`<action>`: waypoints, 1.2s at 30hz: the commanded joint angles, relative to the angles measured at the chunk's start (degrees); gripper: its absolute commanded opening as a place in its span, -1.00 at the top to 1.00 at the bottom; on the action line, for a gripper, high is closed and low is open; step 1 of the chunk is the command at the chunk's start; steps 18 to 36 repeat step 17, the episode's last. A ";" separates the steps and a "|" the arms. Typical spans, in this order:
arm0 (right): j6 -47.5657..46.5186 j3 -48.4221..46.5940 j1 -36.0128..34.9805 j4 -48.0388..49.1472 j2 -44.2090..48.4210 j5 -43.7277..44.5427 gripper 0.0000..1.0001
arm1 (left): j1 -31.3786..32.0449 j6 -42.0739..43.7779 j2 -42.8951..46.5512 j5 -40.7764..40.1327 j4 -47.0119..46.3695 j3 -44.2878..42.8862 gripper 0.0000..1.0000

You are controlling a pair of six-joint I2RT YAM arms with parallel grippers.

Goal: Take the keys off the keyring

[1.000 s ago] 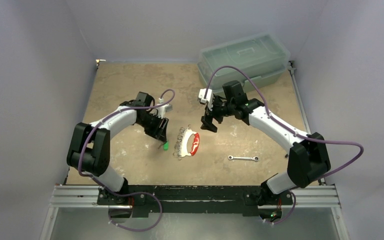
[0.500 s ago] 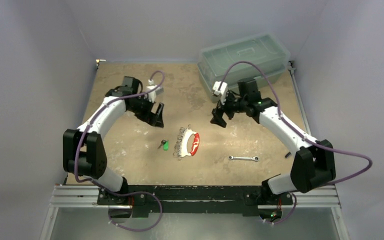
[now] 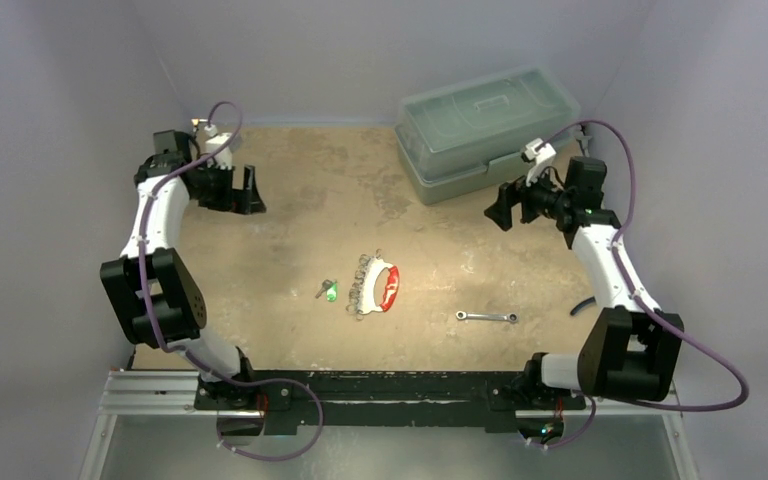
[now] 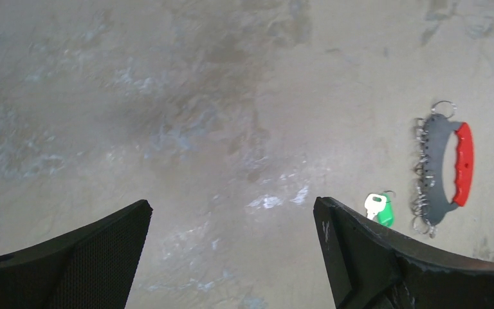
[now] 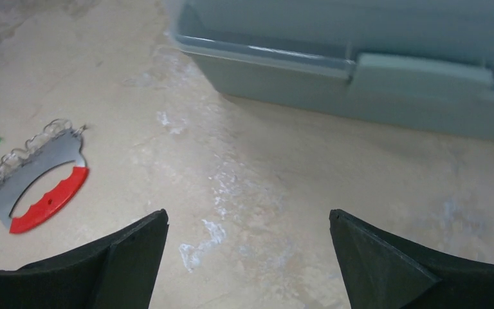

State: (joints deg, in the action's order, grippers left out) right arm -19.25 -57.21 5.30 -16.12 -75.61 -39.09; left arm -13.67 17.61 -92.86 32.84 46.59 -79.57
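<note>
Tan tabletop: the keyring (image 4: 436,161) lies mid-table, a green key (image 4: 381,209) loose just beside it. Left gripper (image 4: 231,205) and right gripper (image 5: 247,212) gape empty, well apart from the keyring. It looks light and rigid, and its fringing rings (image 4: 418,168) tiny and slippery. Pin the red section and pinch a ring.

Left hand (image 3: 254,191), right hand (image 3: 497,209) farther apart.

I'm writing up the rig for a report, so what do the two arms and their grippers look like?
Both the left arm and right arm have white links joined by chunky black joints, with a purple cable looping along each. The left gripper and right gripper are black, with two broad tapered fingers.
</note>
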 commanded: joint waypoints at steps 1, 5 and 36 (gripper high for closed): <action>9.46 3.43 3.68 6.13 -1.40 2.84 -0.98 | -3.36 0.62 -0.11 0.62 -5.94 5.06 -0.97; 10.70 5.65 5.50 8.51 -4.98 5.76 -0.98 | -3.34 -0.51 3.03 -2.30 -13.30 13.64 -0.97; 10.69 7.58 6.07 10.26 -6.39 7.29 -0.98 | -3.30 -5.93 9.45 -5.72 -24.46 25.56 -0.97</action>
